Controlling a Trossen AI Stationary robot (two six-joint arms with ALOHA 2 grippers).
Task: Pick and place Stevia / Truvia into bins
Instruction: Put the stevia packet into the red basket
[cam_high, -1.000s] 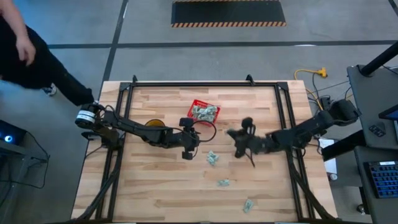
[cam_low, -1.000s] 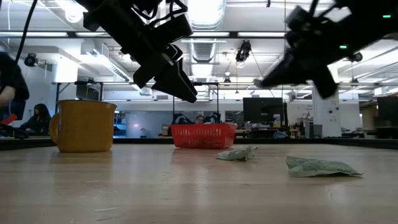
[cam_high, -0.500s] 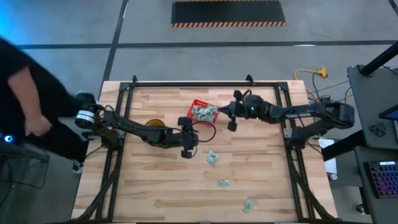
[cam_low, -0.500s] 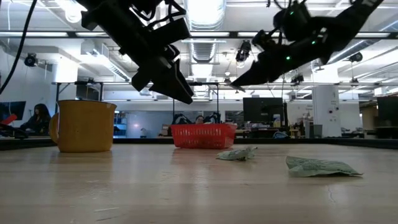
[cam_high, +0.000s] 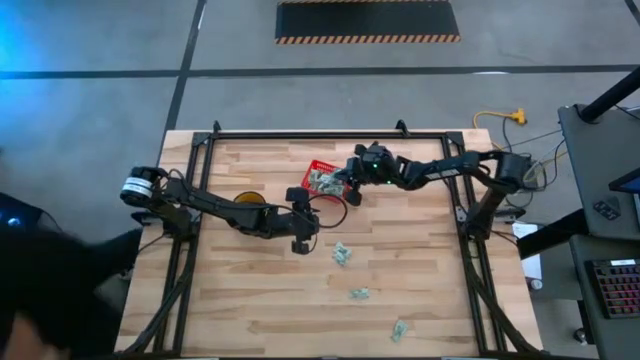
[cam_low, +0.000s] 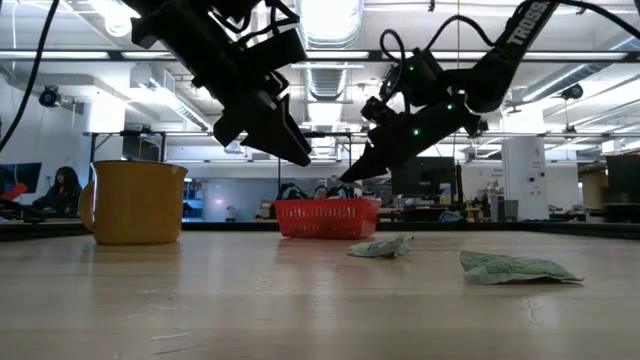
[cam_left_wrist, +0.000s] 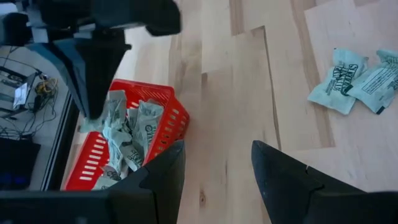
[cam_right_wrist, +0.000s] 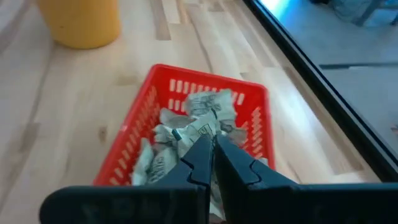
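The red basket (cam_high: 318, 165) stands on the table's far middle, heaped with pale green and white sachets (cam_right_wrist: 163, 134). My right gripper (cam_high: 349, 190) hangs shut over the basket's right end with a sachet (cam_left_wrist: 87, 124) at its tips. My left gripper (cam_high: 300, 238) hovers open above bare wood, nearer than the basket, with nothing between its fingers (cam_left_wrist: 168, 180). Three loose sachets (cam_high: 342, 253) (cam_high: 358, 293) (cam_high: 398, 328) lie flat on the table toward the near edge. My right gripper pinches one crumpled sachet (cam_right_wrist: 205, 121) between its two fingertips (cam_right_wrist: 200, 155). The fingers slant down from the table's right side. The sachet hangs at the tips, lifted clear, just above the heap in the basket (cam_low: 327, 217).
A yellow mug (cam_high: 248, 200) stands left of the basket, under my left arm. Black frame rails (cam_high: 300, 135) run along the table's far and side edges. A person (cam_high: 50, 290) in dark clothes moves beside the table's near left corner.
My right gripper, shut all the while, has swung from the table's right middle toward the far edge and left, to over the basket, rolling its wrist on the way. The person beside the table has walked from far left toward the near left.
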